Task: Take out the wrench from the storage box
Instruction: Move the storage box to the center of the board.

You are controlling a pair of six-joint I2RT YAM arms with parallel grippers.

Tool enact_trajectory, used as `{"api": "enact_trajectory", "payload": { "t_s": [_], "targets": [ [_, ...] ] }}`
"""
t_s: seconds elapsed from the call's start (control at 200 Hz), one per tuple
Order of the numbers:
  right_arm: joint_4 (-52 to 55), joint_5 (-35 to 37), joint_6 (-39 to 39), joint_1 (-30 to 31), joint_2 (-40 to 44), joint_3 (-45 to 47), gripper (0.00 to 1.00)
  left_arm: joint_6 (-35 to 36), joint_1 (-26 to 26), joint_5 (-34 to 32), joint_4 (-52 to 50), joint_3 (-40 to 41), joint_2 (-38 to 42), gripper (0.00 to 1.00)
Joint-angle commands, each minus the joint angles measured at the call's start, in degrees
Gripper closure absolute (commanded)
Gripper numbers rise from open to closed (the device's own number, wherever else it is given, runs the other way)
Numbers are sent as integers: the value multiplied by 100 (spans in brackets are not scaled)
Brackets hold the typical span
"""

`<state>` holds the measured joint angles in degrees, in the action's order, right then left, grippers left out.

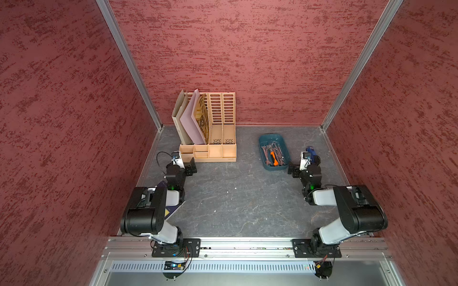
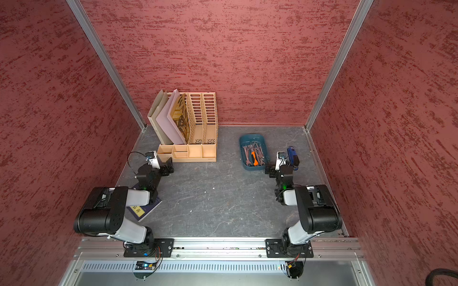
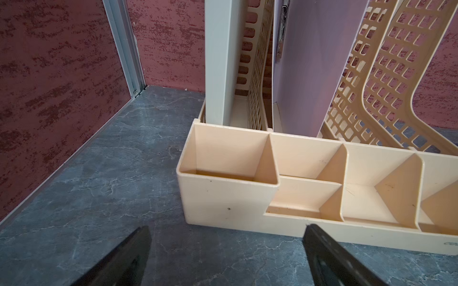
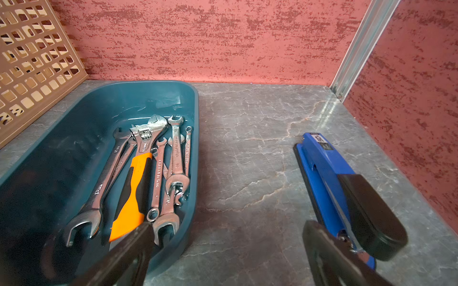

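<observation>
Teal plastic storage box [image 1: 271, 137], shallow, rectangular with rounded corners: stands on the far right part of the grey marble-patterned worktop [image 1: 235, 198], long side running near to far, apart from the back wall

Contents, seen in the right wrist view inside the box [image 4: 124, 99]: one adjustable wrench with chrome head and orange-and-black handle [image 4: 135, 188], head toward the far end, lying on a loose pile of chrome combination wrenches [image 4: 177, 153]. All lie lengthwise, gathered toward the box's right wall

Blue metal stapler with black top pad [image 4: 324, 173]: flat on the worktop, just right of the box, not touching it

Beige plastic slotted file organizer [image 1: 218, 151]: far left, against the back wall, left of the box and well apart from it. Low open compartments run along its near side, and a lilac folder [image 1: 192, 121] leans in one of its left slots

Dark blue book with yellow label [image 2: 142, 210]: near left, partly under the left arm

Left end effector [image 3: 226, 227]: black fingers spread wide, nothing between them, low over the worktop just near of the organizer's left near corner

Right end effector [image 4: 227, 224]: fingers spread wide, holding nothing, at the near end of the gap between box and stapler. One finger shows over the box's near end, in front of the orange handle, the other over the stapler's near end; contact with either cannot be told
</observation>
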<state>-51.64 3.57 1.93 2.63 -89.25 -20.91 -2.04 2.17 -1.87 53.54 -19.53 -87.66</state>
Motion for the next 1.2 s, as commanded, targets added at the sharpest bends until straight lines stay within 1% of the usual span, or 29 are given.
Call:
{"api": "enact_trajectory", "payload": {
  "t_s": [0.0,0.391,0.451,0.511,0.561,0.621,0.666,0.746,0.796,0.836,0.872,0.932,1.017,1.112,1.197],
  "targets": [
    [-159,-110,-23,-44,42,-99,2,68,-40,-62,-36,-103,-6,0],
    [-158,-116,-42,-44,54,-91,2,64,-37,-38,-23,-91,0,0],
    [-269,-16,-56,-48,65,-47,2,66,-33,8,86,-29,6,0],
    [-397,203,-150,-51,183,76,2,50,-13,33,295,95,52,0],
    [-315,249,-176,-44,331,110,1,59,-23,10,351,185,186,0],
    [-16,233,-144,-48,548,87,2,103,-92,-137,352,298,441,0],
    [332,304,-174,-48,936,6,2,214,-213,-349,164,320,729,0],
    [1202,344,-182,-44,1489,-243,2,597,-639,-764,-411,230,1294,0],
    [1755,509,-481,-46,1841,-446,2,787,-941,-1018,-814,118,1655,0],
    [2304,618,-857,-49,2120,-673,2,706,-1127,-1077,-1132,9,1937,0],
    [2849,626,-1177,-50,2312,-913,2,537,-1254,-976,-1421,-110,2167,0],
    [3705,435,-1612,-46,2516,-1376,2,199,-1518,-929,-2086,-439,2430,0],
    [4909,-80,-1960,-44,2525,-2126,2,-63,-2036,-1162,-3128,-1075,2529,0],
    [5993,-697,-2083,-46,2233,-2944,2,-159,-2815,-1470,-3984,-1726,2443,0],
    [6799,-1715,-1870,-48,1801,-3617,2,-258,-3503,-1745,-4616,-2340,2244,0]
  ]
}}
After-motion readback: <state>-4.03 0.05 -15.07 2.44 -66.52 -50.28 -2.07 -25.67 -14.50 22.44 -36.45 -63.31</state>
